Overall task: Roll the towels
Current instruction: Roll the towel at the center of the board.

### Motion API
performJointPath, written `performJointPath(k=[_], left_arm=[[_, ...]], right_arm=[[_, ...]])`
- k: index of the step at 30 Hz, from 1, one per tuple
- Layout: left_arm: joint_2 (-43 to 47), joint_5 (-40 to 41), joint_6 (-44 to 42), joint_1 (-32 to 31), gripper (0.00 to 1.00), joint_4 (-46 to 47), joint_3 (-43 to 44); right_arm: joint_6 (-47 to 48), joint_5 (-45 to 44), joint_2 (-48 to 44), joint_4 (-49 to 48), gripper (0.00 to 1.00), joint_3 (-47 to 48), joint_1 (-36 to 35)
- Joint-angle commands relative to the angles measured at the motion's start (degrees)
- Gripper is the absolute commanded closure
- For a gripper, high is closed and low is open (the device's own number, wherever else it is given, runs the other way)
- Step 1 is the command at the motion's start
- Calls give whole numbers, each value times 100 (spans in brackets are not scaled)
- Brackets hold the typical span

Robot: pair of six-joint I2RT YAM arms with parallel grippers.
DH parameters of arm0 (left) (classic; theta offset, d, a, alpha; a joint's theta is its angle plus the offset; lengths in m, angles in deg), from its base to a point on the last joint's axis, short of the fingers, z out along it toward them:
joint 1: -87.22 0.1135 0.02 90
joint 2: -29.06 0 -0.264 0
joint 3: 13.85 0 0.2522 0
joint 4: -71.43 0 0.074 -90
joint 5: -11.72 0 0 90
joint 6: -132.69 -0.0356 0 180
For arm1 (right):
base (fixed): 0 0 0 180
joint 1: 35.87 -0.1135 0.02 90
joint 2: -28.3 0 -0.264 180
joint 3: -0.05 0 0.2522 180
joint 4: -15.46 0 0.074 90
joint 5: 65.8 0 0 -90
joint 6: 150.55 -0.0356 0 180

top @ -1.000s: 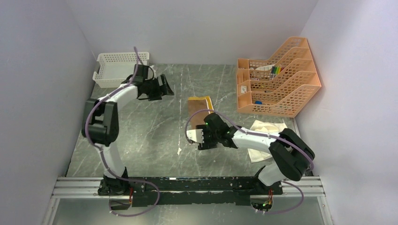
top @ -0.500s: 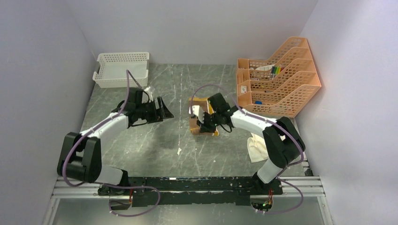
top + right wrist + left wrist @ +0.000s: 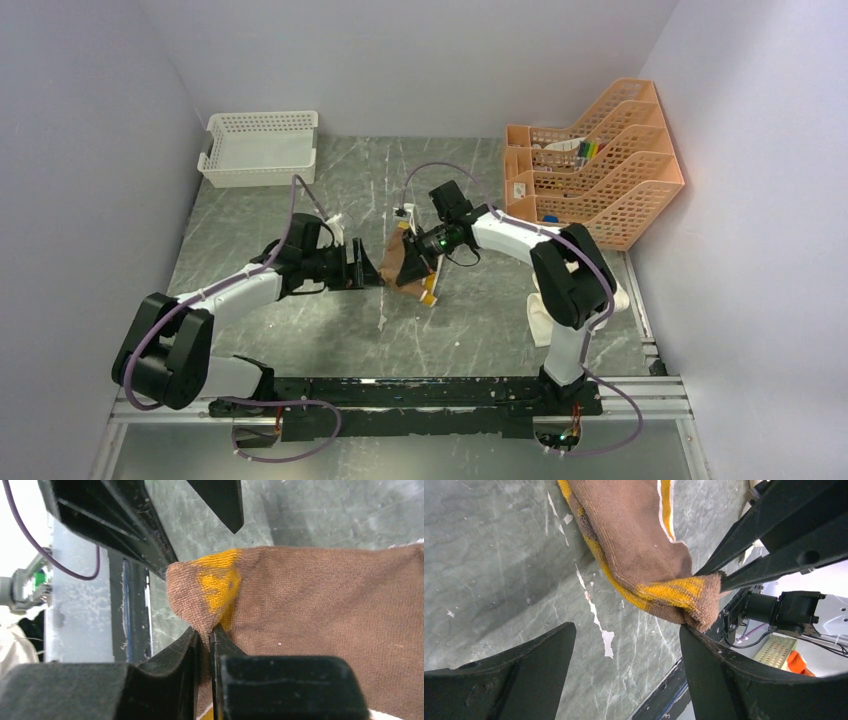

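The right fingers [image 3: 200,647] of a two-armed robot are pinched shut on a yellow-striped corner of a mustard-yellow and brown cloth towel [image 3: 325,605]. They hold that end above the grey marbled tabletop [image 3: 300,330], and the rest of the cloth slopes down from them and lies flat on the surface. The towel hangs between the two sets of fingers at mid-table. Facing them, the left fingers [image 3: 539,655] are spread wide and hold nothing. The raised corner sits just ahead of their gap, close to the finger on the right of the left wrist view; whether it touches that finger cannot be told. A plain cream cloth towel [image 3: 538,322] lies crumpled well off to the right of the right fingers, partly hidden behind that arm. A white lattice plastic basket [image 3: 258,148] sits far beyond the left fingers in the back left corner. An orange plastic tiered file tray [image 3: 590,165] stands beyond and to the right of the right fingers.
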Motion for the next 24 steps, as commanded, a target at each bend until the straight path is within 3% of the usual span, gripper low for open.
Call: performJointPath(k=[1,3,6,12,16,24], left_arm=[[-16,-315,143,-102,13,644,-175],[-39,-352,205,-136,13,733,-201],[-1,-319,245,-172,13,786,-226],[-60,-349,367,-178,13,924,-334],[-298,-219,515,-250,14,1059,-433],[-928,340,945,-1021,16,1490,-360]], right_arm=[[-1159,186,343,-408,95,-37,39],[-1243,206,701,-218,100,129,85],[-1463,215,1119,-316,100,178,130],[-2201,133,1235,-1287,100,-139,341],[-2295,129,1252,-1382,100,-145,458],[-2140,-47,1248,-1194,91,-51,456]])
